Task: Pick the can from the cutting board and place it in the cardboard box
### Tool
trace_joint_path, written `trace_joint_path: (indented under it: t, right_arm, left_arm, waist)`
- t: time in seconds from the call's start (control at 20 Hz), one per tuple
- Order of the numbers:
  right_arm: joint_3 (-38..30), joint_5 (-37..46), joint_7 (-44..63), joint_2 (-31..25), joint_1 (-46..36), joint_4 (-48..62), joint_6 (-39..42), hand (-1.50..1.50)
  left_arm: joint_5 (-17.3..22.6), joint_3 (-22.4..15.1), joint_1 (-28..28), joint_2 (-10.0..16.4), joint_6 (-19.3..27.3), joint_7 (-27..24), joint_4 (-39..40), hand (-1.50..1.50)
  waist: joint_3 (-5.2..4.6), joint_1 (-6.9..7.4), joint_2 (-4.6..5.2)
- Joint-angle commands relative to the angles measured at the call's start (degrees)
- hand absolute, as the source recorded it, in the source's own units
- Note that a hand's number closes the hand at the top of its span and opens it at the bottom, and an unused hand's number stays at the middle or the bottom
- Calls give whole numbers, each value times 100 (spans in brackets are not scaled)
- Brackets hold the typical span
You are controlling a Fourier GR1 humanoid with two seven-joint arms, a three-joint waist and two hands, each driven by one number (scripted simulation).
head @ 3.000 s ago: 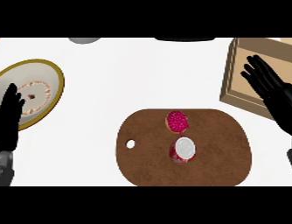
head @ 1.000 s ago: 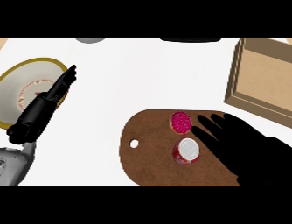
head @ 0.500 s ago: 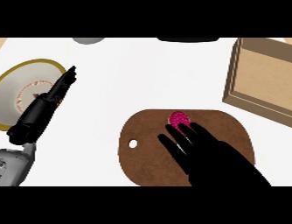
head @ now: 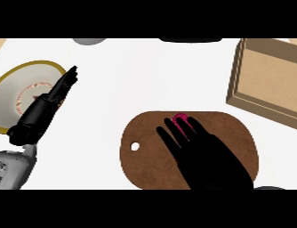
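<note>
Head view only. My right hand [head: 207, 156] is flat over the cutting board [head: 144, 164], coming in from the lower edge, with the fingers [head: 169, 136] straight and slightly spread, pointing up and to the left. Not curled round anything that I can see, so I read it as open.

The can [head: 180, 117] is on the board, hidden under my hand. The small magenta patch that shows past the fingertips is another object. I can't tell whether the fingers touch the can or sit just above it, and I can't tell whether it stands upright or lies on its side.

The board is brown and rounded, with a small hole [head: 135, 146] near its left edge. It lies on the white counter [head: 144, 75].

The cardboard box [head: 272, 104] is at the upper right, open side up, near the board's upper right edge but apart from it. Nothing shows inside the part I can see.

My left hand [head: 53, 100] is at the left, seen edge on, with straight fingers held together and pointing up and to the right. It overlaps the right rim of the gold-rimmed plate [head: 0, 98]. Its grey forearm [head: 3, 171] runs to the lower left corner.

At the top edge there is a grey object [head: 89, 41] and a dark object [head: 190, 40], both cut off, so I can't identify them.
</note>
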Motion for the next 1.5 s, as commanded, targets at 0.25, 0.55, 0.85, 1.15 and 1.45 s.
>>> trace_joint_path:
  t: [0.25, 0.55, 0.85, 1.15, 1.45]
  right_arm:
    - [235, 816, 606, 620, 153, 617, 422, -150]
    - [-123, 1284, -183, 722, 486, 943, 475, -150]
    - [-307, 1720, -756, 729, 1151, 872, 643, -150]
    - [-342, 2373, -955, 915, 1182, 1439, 606, -150]
    - [-549, 2839, -1421, 1116, 1579, 1601, 489, -150]
  left_arm:
    - [-188, 128, 73, -92, -120, -235, 195, 0]
    - [-431, 61, 242, -354, -60, -158, -39, 0]
    - [-636, 256, 68, -551, -91, -209, 144, 0]
    - [-317, 664, 110, -284, -587, -139, 46, 0]
    - [-525, 628, -201, -619, -560, 291, -72, 0]
  waist:
    - [1, -18, 9]
    - [5, 11, 8]
    - [5, -18, 12]
    - [5, 4, 10]
    - [6, -12, 13]
